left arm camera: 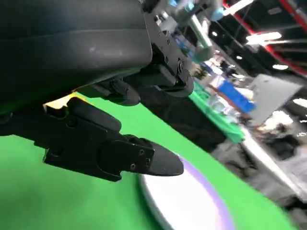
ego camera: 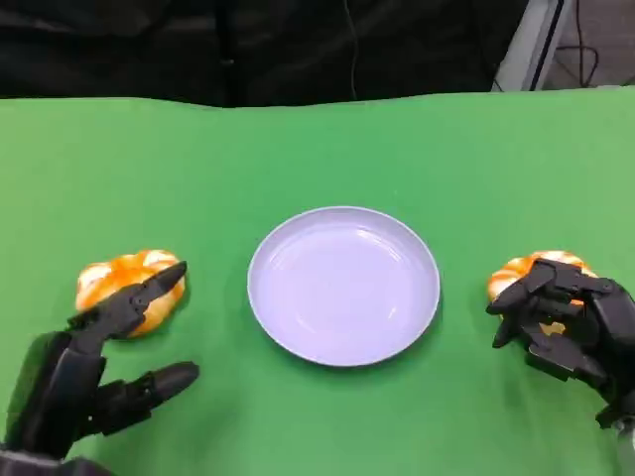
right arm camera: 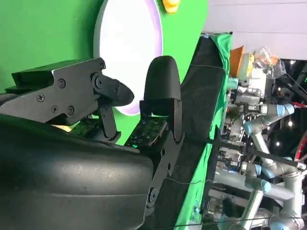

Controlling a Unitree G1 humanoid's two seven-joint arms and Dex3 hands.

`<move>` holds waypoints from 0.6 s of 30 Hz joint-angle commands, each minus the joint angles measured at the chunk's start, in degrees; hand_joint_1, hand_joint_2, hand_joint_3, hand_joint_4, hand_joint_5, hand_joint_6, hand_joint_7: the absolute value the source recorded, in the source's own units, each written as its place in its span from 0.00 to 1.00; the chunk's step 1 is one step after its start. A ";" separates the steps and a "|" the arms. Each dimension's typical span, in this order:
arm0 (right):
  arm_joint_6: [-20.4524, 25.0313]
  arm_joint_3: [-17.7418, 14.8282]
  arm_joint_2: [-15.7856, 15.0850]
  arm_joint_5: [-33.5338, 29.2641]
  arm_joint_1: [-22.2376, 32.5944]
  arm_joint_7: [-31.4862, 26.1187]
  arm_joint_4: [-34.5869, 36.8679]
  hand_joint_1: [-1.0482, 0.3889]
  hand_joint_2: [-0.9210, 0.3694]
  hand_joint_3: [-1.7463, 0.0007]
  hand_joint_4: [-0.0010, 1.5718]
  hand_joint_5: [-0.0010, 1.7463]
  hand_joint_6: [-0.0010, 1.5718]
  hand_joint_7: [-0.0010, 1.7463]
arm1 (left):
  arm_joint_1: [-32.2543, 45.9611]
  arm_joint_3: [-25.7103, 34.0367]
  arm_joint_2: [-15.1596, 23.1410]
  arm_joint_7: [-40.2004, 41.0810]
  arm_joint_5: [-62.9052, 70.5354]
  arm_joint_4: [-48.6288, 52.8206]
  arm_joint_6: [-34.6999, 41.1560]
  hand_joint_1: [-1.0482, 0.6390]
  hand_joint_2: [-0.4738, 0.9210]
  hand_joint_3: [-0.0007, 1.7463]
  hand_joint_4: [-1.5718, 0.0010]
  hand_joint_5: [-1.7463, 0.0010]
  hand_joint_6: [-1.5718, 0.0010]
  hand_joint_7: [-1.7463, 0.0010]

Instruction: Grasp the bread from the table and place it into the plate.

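Observation:
A round lilac plate [ego camera: 343,286] lies mid-table with nothing on it. Left of it sits a glazed orange bread [ego camera: 121,281]; my left hand [ego camera: 104,372] hovers just in front of it, fingers spread, one finger reaching across its near edge. A second bread [ego camera: 538,266] sits right of the plate. My right hand [ego camera: 568,319] hovers over its near half with fingers level above it, still apart. The left wrist view shows a sliver of bread [left arm camera: 60,103] behind the fingers and the plate [left arm camera: 187,201]. The right wrist view shows the plate [right arm camera: 127,48] beyond the fingers [right arm camera: 162,81].
The green tabletop [ego camera: 327,149] stretches back to a dark curtain at its far edge. In the right wrist view the left-hand bread [right arm camera: 170,5] shows past the plate. Lab equipment and robot arms stand beyond the table [right arm camera: 259,143].

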 commanded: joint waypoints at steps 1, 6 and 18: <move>-0.25 -0.02 -0.24 -0.16 -0.42 -0.79 -0.30 0.78 0.08 0.58 0.54 0.82 0.56 0.59 | 0.59 -2.18 2.83 12.58 10.47 -3.72 7.69 0.22 1.00 0.12 0.67 1.00 0.72 1.00; -0.01 0.23 -0.26 -0.24 -0.23 -1.16 -0.68 0.77 0.09 0.58 0.53 0.82 0.55 0.59 | 0.10 -6.11 4.93 20.57 14.91 -4.03 13.12 0.21 1.00 0.12 0.68 1.00 0.73 1.00; -0.49 0.27 -0.52 -0.63 -0.24 -1.46 -0.51 0.77 0.08 0.59 0.52 0.83 0.55 0.60 | -3.29 -13.44 8.70 28.03 15.99 -1.07 22.23 0.19 1.00 0.14 0.73 1.00 0.64 0.97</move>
